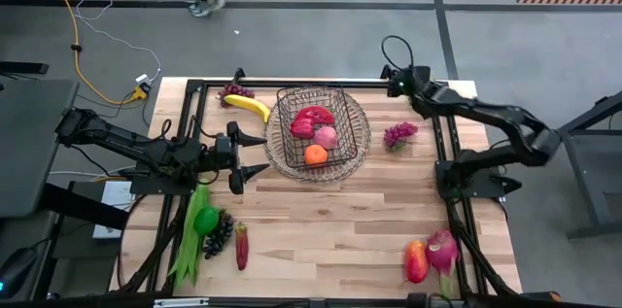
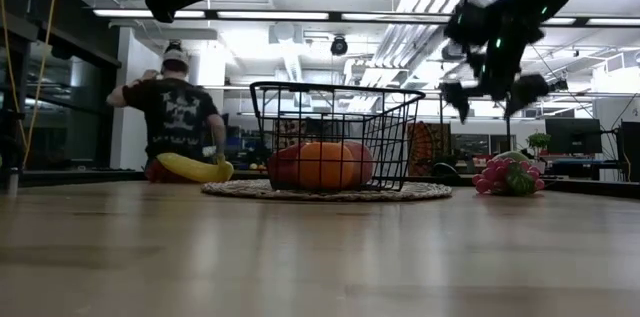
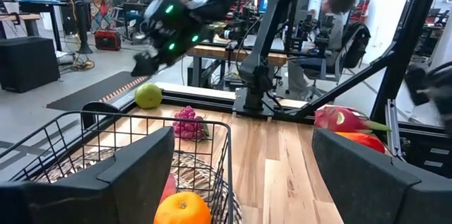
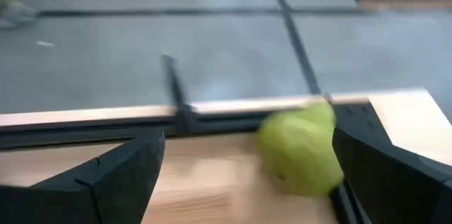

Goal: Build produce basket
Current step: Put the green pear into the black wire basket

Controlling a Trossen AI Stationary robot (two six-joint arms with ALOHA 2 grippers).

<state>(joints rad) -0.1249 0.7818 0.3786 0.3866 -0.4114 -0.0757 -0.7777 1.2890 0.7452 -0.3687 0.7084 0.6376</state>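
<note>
While both grippers hang spread and empty, the basket (image 1: 313, 125) sits on a woven tray (image 1: 358, 148) near the tabletop's far edge, middle.
Left gripper (image 1: 255, 155) hovers just beside the basket's left side; right gripper (image 1: 388, 82) is over the far right corner, a green pear (image 4: 302, 148) between its fingers but not touched. Basket has an orange (image 1: 315, 154) and red fruit inside. Banana (image 1: 247, 106) lies by the far edge, left of the basket.

My table (image 1: 330, 235) carries a round woven tray (image 1: 358, 143) mid-back, with a banana (image 1: 248, 106) and dark grapes (image 1: 234, 91) behind-left. I see pink grapes (image 1: 399, 134) right of the tray, celery and a green pepper (image 1: 206, 219) front-left, a dragon fruit (image 1: 442, 248) front-right.
</note>
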